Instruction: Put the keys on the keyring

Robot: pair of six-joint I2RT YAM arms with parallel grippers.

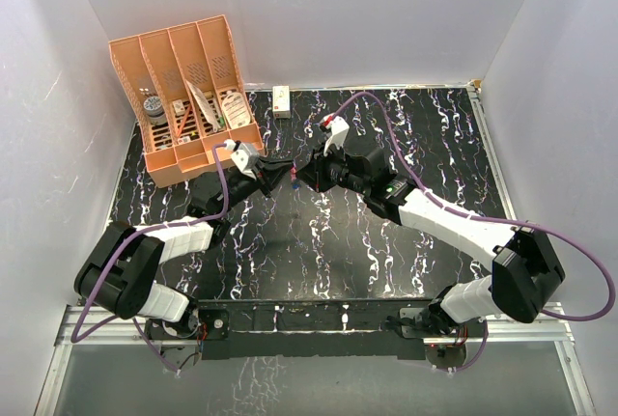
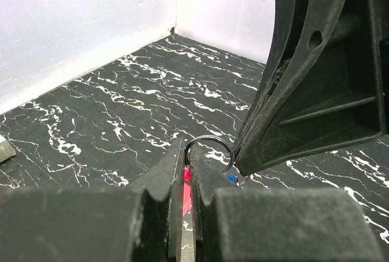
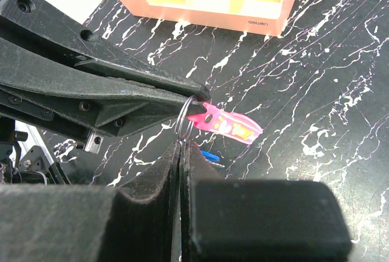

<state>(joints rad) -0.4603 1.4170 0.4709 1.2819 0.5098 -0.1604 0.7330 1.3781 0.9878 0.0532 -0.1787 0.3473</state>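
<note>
Above black marbled tabletop (image 1: 290,262), left gripper (image 2: 186,155) clamps thin silver keyring (image 3: 226,125), loop end touching closed jaws of right gripper (image 3: 182,148); blue-headed key (image 3: 209,155) below

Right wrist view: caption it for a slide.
Left hand and right hand meet at the keyring, blue key beside it.

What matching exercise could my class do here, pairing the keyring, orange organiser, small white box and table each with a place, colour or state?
Things:
1. keyring
2. orange organiser
3. small white box
4. table

Descriptions:
A. stands in the back-left corner
B. black with white veins
C. clamped in the left end effector
D. by the back wall, right of the organiser

Pairs: 1-C, 2-A, 3-D, 4-B
</note>
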